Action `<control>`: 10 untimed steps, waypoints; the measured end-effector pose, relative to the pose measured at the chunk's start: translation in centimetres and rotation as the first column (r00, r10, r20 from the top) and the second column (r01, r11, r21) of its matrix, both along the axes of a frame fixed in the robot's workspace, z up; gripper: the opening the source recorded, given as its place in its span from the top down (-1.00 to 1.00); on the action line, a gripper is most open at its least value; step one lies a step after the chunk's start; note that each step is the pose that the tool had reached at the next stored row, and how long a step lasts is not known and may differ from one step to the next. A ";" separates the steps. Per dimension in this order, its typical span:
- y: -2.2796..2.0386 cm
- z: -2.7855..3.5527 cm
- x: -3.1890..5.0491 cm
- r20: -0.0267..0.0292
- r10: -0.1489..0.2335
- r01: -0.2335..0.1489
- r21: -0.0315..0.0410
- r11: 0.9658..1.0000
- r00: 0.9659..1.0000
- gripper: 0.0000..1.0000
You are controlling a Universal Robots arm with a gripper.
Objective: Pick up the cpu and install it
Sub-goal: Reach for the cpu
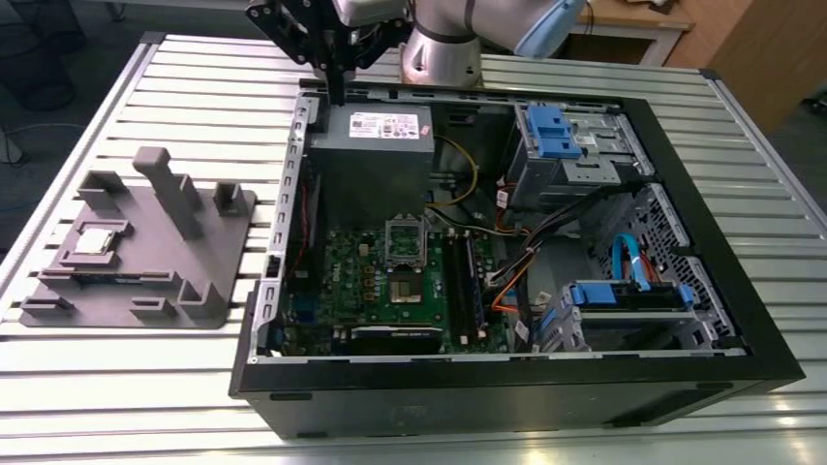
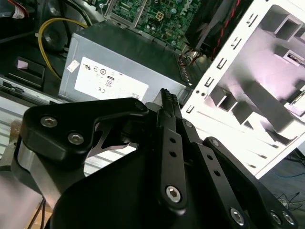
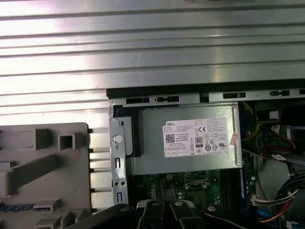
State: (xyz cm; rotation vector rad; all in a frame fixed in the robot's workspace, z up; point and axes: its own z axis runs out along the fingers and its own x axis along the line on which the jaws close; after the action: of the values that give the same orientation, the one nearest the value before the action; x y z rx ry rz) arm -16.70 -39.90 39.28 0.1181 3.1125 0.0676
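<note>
**Operator:** Where's my hand?

**Spotter:** Your hand (image 1: 339, 94) hangs over the computer case (image 1: 723, 320). It sits at the rim farthest from the exterior camera, toward the exterior view's left. Below it, inside the case, is the grey box with the white label (image 1: 372, 136). In the second wrist view your fingers (image 2: 170, 133) are pressed together, with nothing between them.

**Operator:** And the cpu?

**Spotter:** Your cpu (image 1: 97, 239) lies outside the case, well off its side on the exterior view's left. It rests flat in the grey holder (image 1: 194, 281) on the slatted tabletop (image 1: 194, 87) (shiny face up), well apart from your hand.

**Operator:** The socket?

**Spotter:** The metal-framed socket (image 1: 405, 237) is inside the case, on the green motherboard (image 1: 375, 291). It's near the grey box, with its dark centre showing.
</note>
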 end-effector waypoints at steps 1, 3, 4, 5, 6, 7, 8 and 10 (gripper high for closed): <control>0.00 -0.01 -0.25 0.000 0.000 0.000 0.000 1.000 1.000 0.79; 0.00 -0.01 -0.73 0.000 0.000 0.000 0.000 1.000 1.000 0.79; 0.00 -0.02 -1.00 0.000 0.000 0.000 0.000 1.000 1.000 0.79; 0.00 -0.02 -1.26 0.000 0.000 0.000 0.000 1.000 1.000 0.79; 0.00 -0.03 -1.49 0.000 0.000 0.000 0.000 1.000 1.000 0.79; 0.00 -0.03 -1.72 0.000 0.000 0.000 0.000 1.000 1.000 0.79; 0.00 -0.03 -1.95 0.000 0.000 0.000 0.000 1.000 1.000 0.79; 0.00 -0.04 -2.35 0.000 0.000 0.000 0.000 1.000 1.000 0.79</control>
State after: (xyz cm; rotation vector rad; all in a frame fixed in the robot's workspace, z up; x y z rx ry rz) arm -19.05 -39.89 39.24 0.1180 3.1124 0.0677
